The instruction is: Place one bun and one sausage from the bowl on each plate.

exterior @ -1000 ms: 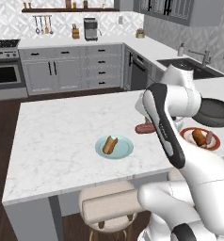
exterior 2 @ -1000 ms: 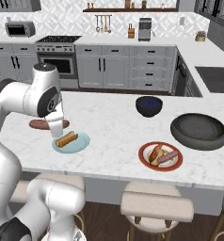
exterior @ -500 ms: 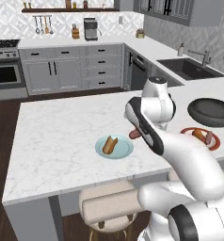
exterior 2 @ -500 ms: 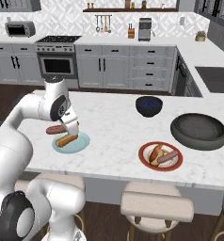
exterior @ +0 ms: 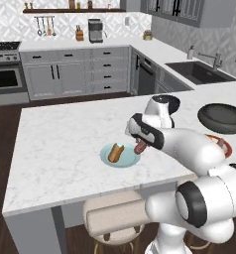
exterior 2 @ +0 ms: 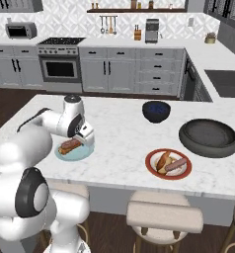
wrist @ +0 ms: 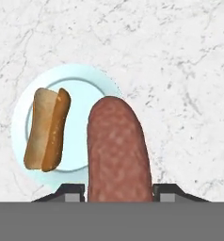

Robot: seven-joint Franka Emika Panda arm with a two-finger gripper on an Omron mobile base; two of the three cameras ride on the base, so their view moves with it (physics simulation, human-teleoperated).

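Gripper [wrist: 118, 190] — clamped on sausage [wrist: 117, 148] | over light blue plate [wrist: 92, 80] edge — bun [wrist: 48, 128] on it

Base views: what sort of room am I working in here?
A rendered home kitchen, by the look of it: an oven range set among grey cabinets, a sink in the side counter, and stools tucked under the marble island.

Sausage [wrist: 117, 150] base hidden, claw [wrist: 118, 190] fingertips visible on both sides of the sausage near the hand view's bottom edge.
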